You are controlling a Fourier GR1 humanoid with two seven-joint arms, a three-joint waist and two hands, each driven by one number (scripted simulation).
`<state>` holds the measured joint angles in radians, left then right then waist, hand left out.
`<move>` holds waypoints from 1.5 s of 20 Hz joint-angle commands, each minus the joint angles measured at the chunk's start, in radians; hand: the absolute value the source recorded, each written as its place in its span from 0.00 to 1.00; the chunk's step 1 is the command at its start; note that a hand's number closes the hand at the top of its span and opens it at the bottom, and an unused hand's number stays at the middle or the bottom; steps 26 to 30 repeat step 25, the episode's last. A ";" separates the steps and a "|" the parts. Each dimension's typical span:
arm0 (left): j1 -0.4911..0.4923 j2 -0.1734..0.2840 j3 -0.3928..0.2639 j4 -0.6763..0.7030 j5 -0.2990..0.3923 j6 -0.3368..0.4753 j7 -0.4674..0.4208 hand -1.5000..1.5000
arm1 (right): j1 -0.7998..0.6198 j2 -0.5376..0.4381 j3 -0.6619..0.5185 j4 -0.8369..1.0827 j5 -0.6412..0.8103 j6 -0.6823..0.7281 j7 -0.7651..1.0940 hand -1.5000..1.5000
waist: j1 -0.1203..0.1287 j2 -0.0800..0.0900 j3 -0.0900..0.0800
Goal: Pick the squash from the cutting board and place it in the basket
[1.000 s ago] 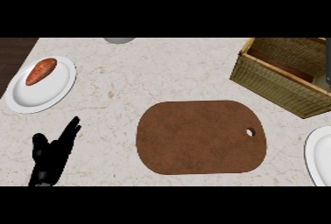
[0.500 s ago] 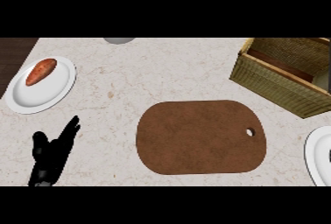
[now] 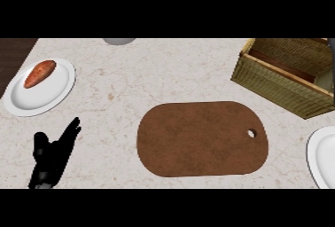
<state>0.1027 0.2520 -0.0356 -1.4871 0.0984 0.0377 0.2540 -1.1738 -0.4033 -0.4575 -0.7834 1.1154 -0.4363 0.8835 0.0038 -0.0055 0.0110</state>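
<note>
One hand only shows, so plan around what you can actually see. Start with the surface, a pale marbled top that carries everything. Next in size, the cutting board lies at the middle, brown and rounded with a hanging hole at its right side, and it is bare: no squash rests on it. The basket, woven, sits at the upper right, well apart from the board; something pale shows just inside it at the view's right edge, and you cannot tell whether that is the squash. A white plate at the upper left holds an orange-red vegetable, which does not look like the task's thing, so leave it alone. Another plate is cut off at the right edge. Your left hand rests at the lower left with fingers straight and apart, holding nothing; the right hand is out of sight. Before any reach, I judge you should check the basket's contents rather than grab at the board.
</note>
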 commanded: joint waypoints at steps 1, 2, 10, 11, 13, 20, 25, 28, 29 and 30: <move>0.027 -0.009 0.001 0.063 0.002 -0.007 0.024 0.50 | 0.060 -0.034 0.032 0.009 0.032 0.084 0.028 1.00 | -0.009 0.004 -0.012; 0.053 -0.028 -0.017 0.045 0.007 -0.013 0.019 0.50 | 0.041 -0.068 0.023 0.009 0.003 0.127 -0.001 1.00 | -0.004 0.004 -0.012; 0.006 -0.037 0.006 0.106 -0.017 0.002 0.011 0.50 | 0.108 -0.094 0.050 -0.096 -0.024 0.141 -0.048 0.00 | -0.006 0.006 -0.012; 0.022 -0.029 0.009 0.100 -0.009 -0.013 0.008 0.50 | 0.081 -0.092 0.056 -0.111 -0.022 0.151 -0.028 0.00 | -0.003 0.005 -0.012; -0.015 -0.010 0.026 0.106 -0.005 -0.015 0.046 0.50 | 0.110 -0.120 0.025 -0.172 -0.058 0.146 -0.041 0.00 | -0.015 0.004 -0.011; 0.034 -0.019 0.017 0.016 -0.015 0.003 0.092 0.50 | 0.258 -0.111 0.009 -0.459 -0.067 0.168 0.076 0.00 | -0.033 -0.005 -0.011; 0.065 -0.044 0.025 0.051 -0.023 0.014 0.032 0.50 | 0.374 -0.163 -0.065 -0.639 -0.127 0.272 0.120 0.00 | -0.043 -0.006 -0.011; 0.065 -0.044 0.025 0.051 -0.023 0.014 0.032 0.50 | 0.374 -0.163 -0.065 -0.639 -0.127 0.272 0.120 0.00 | -0.043 -0.006 -0.011; 0.065 -0.044 0.025 0.051 -0.023 0.014 0.032 0.50 | 0.374 -0.163 -0.065 -0.639 -0.127 0.272 0.120 0.00 | -0.043 -0.006 -0.011; 0.065 -0.044 0.025 0.051 -0.023 0.014 0.032 0.50 | 0.374 -0.163 -0.065 -0.639 -0.127 0.272 0.120 0.00 | -0.043 -0.006 -0.011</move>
